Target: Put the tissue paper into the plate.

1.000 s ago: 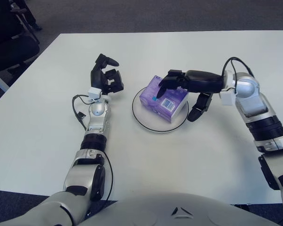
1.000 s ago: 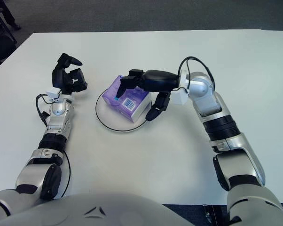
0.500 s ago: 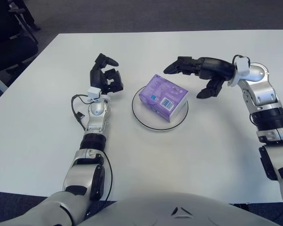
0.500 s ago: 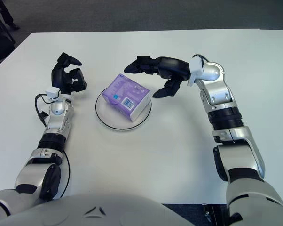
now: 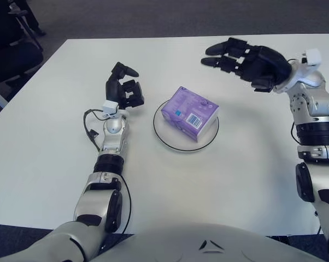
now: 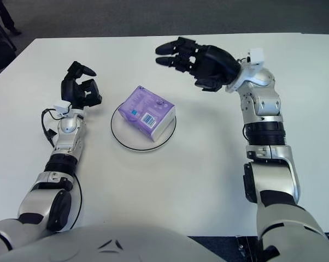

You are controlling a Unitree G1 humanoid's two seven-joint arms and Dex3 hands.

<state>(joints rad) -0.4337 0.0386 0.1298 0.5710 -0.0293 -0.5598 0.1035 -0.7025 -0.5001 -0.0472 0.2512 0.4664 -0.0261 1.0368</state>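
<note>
Now the tissue paper (image 5: pixel 189 113), a purple pack with a white label on its near side, lies on the plate (image 5: pixel 165 137), a white round dish with a dark rim, set near the middle of the white tabletop (image 5: pixel 219 180). The pack sits slightly askew, filling most of the plate, with one corner reaching toward the plate's right edge. My right hand (image 5: pixel 251 61) hangs in the air beyond and to the right of the plate, well apart from the pack, palm turned down, its fingers (image 5: pixel 219 53) spread wide and pointing left, holding nothing. My left hand (image 5: pixel 122 89) shows just to the left of the plate, raised upright on its forearm, its fingers loosely curled around nothing.
</note>
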